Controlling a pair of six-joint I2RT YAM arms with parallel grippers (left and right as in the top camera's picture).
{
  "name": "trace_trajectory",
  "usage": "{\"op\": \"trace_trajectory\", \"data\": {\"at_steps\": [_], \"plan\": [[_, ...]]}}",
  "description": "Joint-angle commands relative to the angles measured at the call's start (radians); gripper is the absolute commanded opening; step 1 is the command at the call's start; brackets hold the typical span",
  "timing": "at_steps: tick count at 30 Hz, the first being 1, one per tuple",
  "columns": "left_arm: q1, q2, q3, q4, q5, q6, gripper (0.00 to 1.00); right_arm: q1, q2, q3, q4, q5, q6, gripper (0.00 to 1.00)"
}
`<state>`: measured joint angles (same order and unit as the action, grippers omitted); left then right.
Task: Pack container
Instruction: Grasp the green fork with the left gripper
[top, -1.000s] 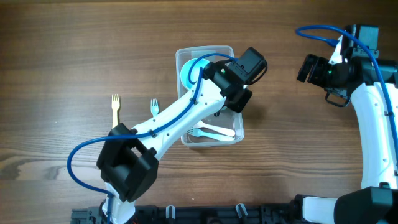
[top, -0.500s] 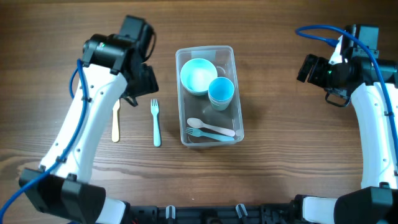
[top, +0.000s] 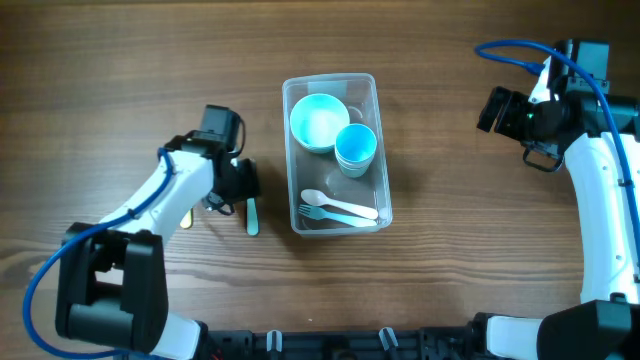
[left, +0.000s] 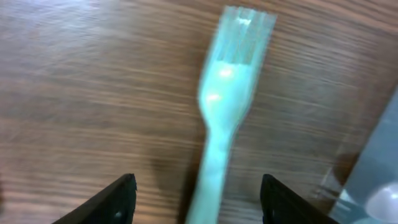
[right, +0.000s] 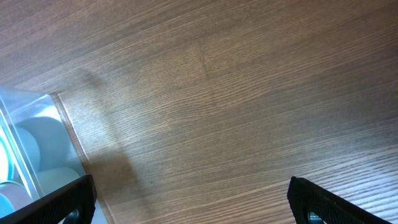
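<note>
The clear, round-cornered rectangular container (top: 287, 160) is sitting upright and open-topped on the desk (top: 450, 260) — holding a blue bowl (top: 318, 120), cup (top: 355, 147) and cutlery (top: 340, 210).

Container (top: 330, 78) centre; in it, bowl (top: 318, 122) and cup (top: 355, 148) at back, spoon (top: 340, 205) and fork (top: 345, 218) in front. Loose fork (top: 251, 217) lies left of it, under left gripper (top: 238, 186).

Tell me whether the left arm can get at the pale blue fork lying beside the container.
Probably yes: the left gripper hangs open right over the fork, its fingers on either side of the handle, with nothing in between.
</note>
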<state>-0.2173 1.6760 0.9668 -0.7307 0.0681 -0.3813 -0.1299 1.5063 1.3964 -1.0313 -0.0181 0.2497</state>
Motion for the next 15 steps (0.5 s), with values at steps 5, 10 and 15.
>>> {"op": "trace_trajectory", "data": {"at_steps": [5, 10, 15], "plan": [[-0.097, 0.059, -0.009, 0.060, -0.092, 0.013, 0.64, -0.004, 0.002, -0.002, 0.003, -0.005, 0.015, 1.00], [-0.081, 0.117, -0.009, 0.085, -0.093, 0.011, 0.62, -0.004, 0.002, -0.002, 0.003, -0.005, 0.015, 1.00], [-0.081, 0.156, -0.008, 0.092, -0.094, -0.019, 0.11, -0.004, 0.002, -0.002, 0.003, -0.005, 0.015, 1.00]]}}
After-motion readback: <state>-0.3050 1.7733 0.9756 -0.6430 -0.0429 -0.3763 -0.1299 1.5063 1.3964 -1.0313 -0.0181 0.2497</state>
